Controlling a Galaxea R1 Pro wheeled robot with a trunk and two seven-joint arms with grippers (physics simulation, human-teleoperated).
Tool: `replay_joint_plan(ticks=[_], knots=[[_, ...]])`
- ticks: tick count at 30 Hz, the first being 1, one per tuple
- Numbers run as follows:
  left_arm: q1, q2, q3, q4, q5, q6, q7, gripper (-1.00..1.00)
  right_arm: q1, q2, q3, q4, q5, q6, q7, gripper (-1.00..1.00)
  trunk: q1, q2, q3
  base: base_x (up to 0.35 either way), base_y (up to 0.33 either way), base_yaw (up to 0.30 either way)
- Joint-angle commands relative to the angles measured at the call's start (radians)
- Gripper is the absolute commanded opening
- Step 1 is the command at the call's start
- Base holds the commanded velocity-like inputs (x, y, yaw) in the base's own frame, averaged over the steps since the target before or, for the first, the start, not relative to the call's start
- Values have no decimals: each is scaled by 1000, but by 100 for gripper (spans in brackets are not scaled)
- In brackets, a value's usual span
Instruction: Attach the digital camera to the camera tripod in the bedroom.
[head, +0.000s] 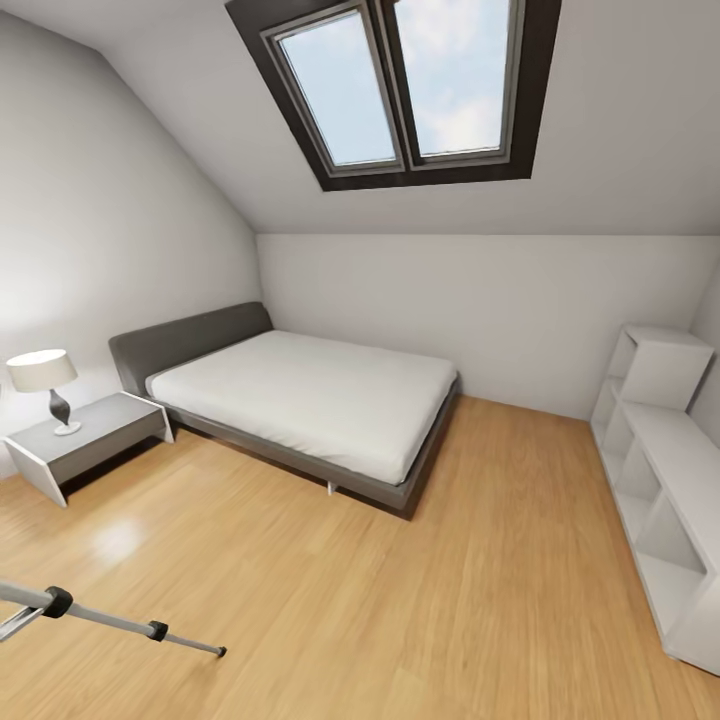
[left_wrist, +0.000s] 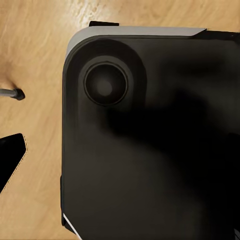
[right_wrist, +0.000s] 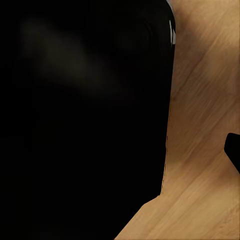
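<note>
Head view: the bedroom, its bed (head: 310, 400) under the skylight (head: 400, 85); one camera tripod (head: 110, 618) leg slants over the wood floor (head: 400, 600) at the lower left.
Left wrist view: a dark robot panel (left_wrist: 150, 150) close up; a tripod foot (left_wrist: 17, 93) on the floor beside it; finger spread cannot be told.
Right wrist view: black bodywork (right_wrist: 80, 120) over floor; finger spread cannot be told.

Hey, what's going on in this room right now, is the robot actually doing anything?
Nothing is being handled. The head view looks across an attic bedroom: a low grey bed, a nightstand with a lamp, a white shelf unit and a skylight. One silver leg of the camera tripod reaches in at the lower left corner, and its foot shows in the left wrist view. Both wrist cameras mostly face a dark body over the wood floor.
</note>
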Motion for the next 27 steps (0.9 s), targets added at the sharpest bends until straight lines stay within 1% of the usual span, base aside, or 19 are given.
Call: replay_joint_plan(ticks=[1,9,27], knots=[[0,0,0,0,7,-2,1,100,0,0,1,0,0,0,0,100,0,0,-1,0,174,0],[0,0,0,0,7,-2,1,100,0,0,1,0,0,0,0,100,0,0,-1,0,144,0],[0,0,0,0,7,-2,1,100,0,0,1,0,0,0,0,100,0,0,-1,0,11,0]])
